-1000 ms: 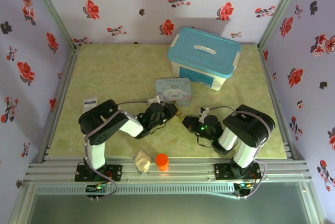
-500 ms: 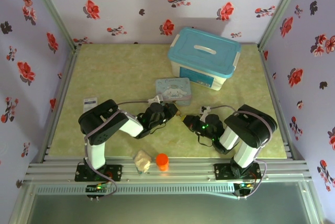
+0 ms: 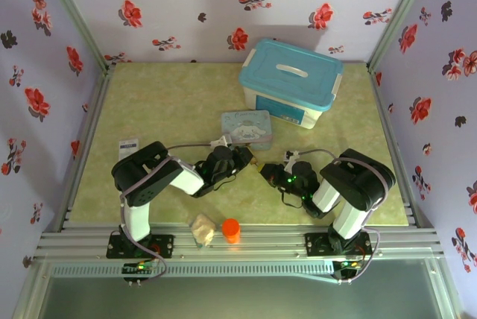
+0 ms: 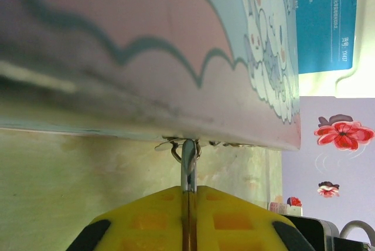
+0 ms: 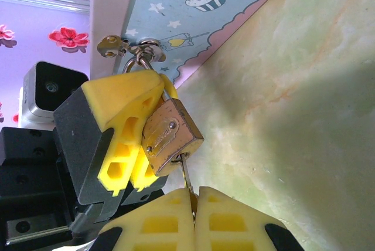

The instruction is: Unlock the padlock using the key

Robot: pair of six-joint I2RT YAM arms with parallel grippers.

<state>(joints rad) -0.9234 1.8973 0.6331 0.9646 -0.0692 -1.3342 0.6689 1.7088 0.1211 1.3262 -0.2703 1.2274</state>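
Plainly, the right wrist view gives the most. The brass padlock [image 5: 171, 136] sits beside the pale blue cartoon tin [image 5: 193, 16]. The left gripper [image 5: 157, 87] is clamped at its shackle end, where the shackle hooks through a small metal hasp. The right gripper [image 5: 191, 191] pinches the thin grey key [image 5: 187, 175], its tip at the lock's underside. The left wrist view gives a grey metal sliver between closed yellow fingers, the lock body hidden. From above, the padlock is a gold speck between the grippers. How deep the key sits cannot be told.
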